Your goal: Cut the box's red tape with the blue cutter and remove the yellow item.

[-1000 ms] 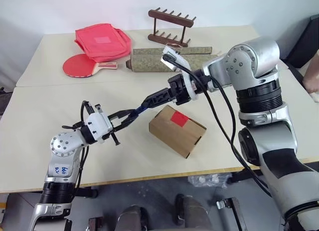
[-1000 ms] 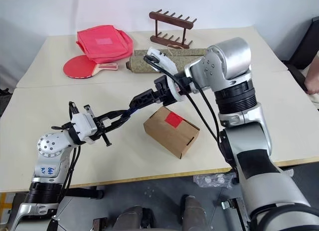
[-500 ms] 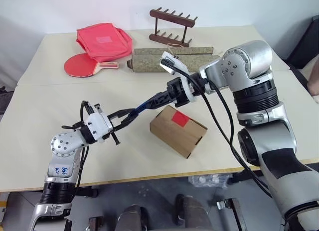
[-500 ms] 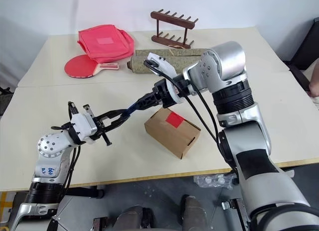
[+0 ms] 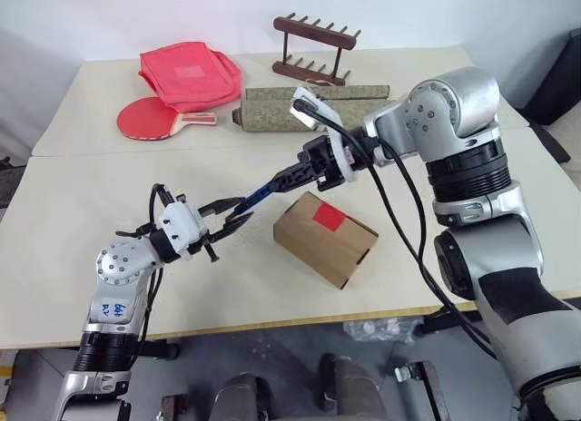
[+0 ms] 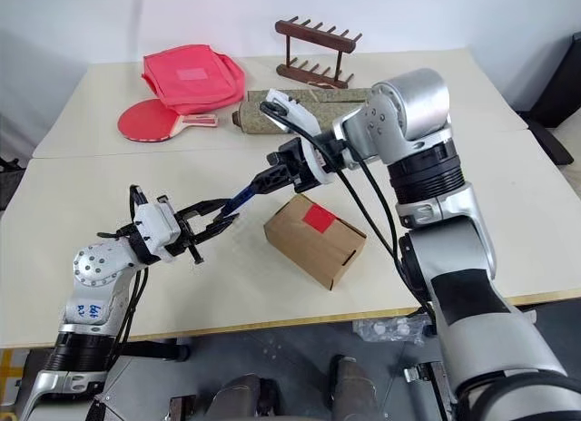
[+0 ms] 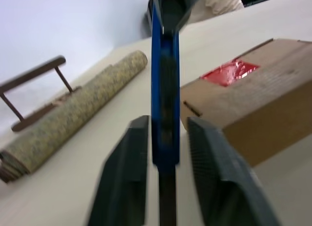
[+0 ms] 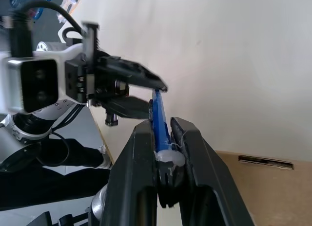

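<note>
Right claw point(image 8: 163, 153) clamps blue cutter point(image 5: 263, 193) — blade tip hidden.

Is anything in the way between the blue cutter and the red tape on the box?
Nothing visible is. The blue cutter is up in the air, pinched by the right gripper, its other end between the left gripper's parted fingers. The red tape sits bare on top of the box, just below and beside it.
</note>
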You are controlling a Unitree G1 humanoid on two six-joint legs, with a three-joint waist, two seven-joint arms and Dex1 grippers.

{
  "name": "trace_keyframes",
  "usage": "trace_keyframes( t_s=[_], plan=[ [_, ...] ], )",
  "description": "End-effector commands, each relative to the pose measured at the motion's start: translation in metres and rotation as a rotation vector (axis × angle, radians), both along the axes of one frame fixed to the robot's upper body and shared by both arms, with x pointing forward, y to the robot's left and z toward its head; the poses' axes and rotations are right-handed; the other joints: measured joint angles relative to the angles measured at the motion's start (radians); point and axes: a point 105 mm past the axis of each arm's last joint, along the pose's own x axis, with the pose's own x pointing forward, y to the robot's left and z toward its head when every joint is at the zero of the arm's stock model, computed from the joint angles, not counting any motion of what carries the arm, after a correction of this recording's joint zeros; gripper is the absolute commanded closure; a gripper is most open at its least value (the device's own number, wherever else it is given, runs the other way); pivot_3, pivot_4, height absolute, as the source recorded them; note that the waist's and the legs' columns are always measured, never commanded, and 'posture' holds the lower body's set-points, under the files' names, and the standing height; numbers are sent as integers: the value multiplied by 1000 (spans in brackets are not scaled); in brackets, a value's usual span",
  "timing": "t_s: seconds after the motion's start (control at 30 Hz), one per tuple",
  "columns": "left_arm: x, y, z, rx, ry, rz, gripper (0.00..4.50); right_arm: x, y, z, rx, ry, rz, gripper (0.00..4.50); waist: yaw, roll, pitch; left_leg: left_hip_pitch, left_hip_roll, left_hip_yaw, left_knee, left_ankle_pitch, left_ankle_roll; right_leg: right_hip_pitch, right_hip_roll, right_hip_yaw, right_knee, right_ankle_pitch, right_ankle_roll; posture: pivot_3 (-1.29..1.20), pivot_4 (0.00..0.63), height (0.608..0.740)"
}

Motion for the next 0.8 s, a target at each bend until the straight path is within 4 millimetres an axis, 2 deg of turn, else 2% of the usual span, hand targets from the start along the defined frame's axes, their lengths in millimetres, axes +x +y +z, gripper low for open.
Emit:
trace_keyframes(
  t_s=[0.03,0.1,0.27,0.37,0.47,0.53,0.63,0.7,0.8],
  plan=[
    [0,1,9,-29,7,9,1973,-2,-1,21,53,-75,13,4338,0,0,0,0,0,0,0,0,0,0,0,0,0,0,0,0,150,740],
    [2,8,12,-42,29,34,1394,0,-5,25,63,-92,-8,4338,0,0,0,0,0,0,0,0,0,0,0,0,0,0,0,0,150,740],
    [0,43,19,-79,119,133,0,7,-18,33,82,-138,-69,4338,-2,0,0,0,0,0,0,0,0,0,0,0,0,0,0,0,150,740],
    [-14,60,14,-113,215,152,0,9,-27,38,96,-163,-100,4338,-11,0,0,0,1,0,-2,0,0,0,0,0,0,0,0,0,150,740],
    [-33,66,-4,-110,334,152,0,11,-36,42,108,-187,-130,4338,-17,0,0,0,1,-1,-3,-1,-1,-1,0,0,-1,0,0,0,150,740],
    [-49,57,-14,-144,427,110,0,10,-43,46,123,-202,-142,4338,-18,0,0,0,1,-1,-3,-1,-2,-1,1,0,-1,0,0,0,150,740],
    [-69,26,-17,-196,515,-13,0,8,-51,51,151,-233,-150,4338,-12,-1,1,0,2,-1,-3,-1,-2,-1,1,1,-2,0,0,0,150,740],
    [-74,5,-10,-242,510,-73,0,6,-55,57,181,-263,-159,4338,-3,-1,1,0,2,-1,-2,-1,-2,0,1,2,-2,0,0,0,150,740],
    [-68,-24,4,-286,474,-120,0,3,-66,65,216,-318,-173,4338,11,-1,1,0,1,0,-1,-1,-1,0,0,3,-3,0,0,0,150,740]
  ],
)
